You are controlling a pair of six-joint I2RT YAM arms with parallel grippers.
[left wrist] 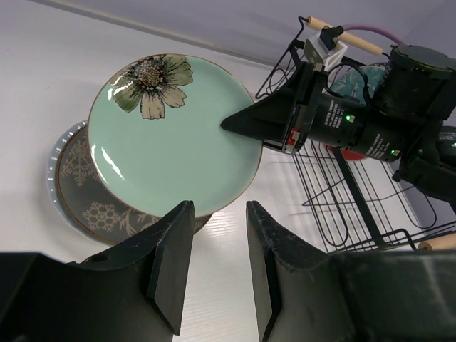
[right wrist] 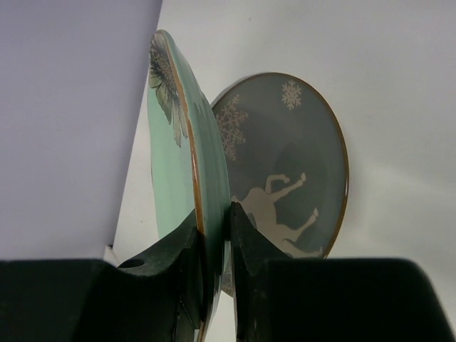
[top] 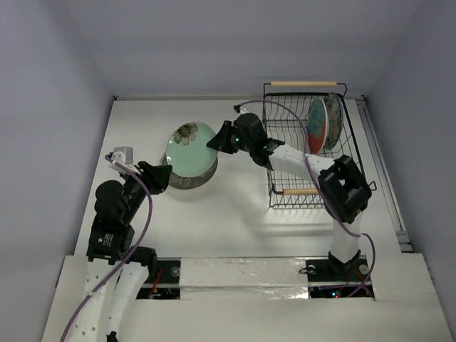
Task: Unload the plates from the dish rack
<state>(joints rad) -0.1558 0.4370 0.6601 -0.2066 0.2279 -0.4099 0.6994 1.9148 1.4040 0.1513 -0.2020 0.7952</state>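
Note:
My right gripper [top: 216,142] is shut on the rim of the pale green plate [top: 190,148] with a flower motif and holds it just above the grey-brown plate [top: 187,179] on the table. In the right wrist view the green plate's edge [right wrist: 203,178] sits between the fingers, with the grey-brown plate [right wrist: 292,164] behind. The black wire dish rack [top: 313,146] stands at the right and holds the teal-and-red-orange plate [top: 318,125] and another plate [top: 332,122] upright. My left gripper [top: 162,174] is open and empty beside the stack. In the left wrist view [left wrist: 217,235] it faces the green plate [left wrist: 171,135].
A pale plate rim [left wrist: 51,178] shows under the grey-brown plate [left wrist: 92,206]. The rack's wooden handles lie at its far end [top: 305,83] and near end [top: 301,191]. Walls close the table on the left, back and right.

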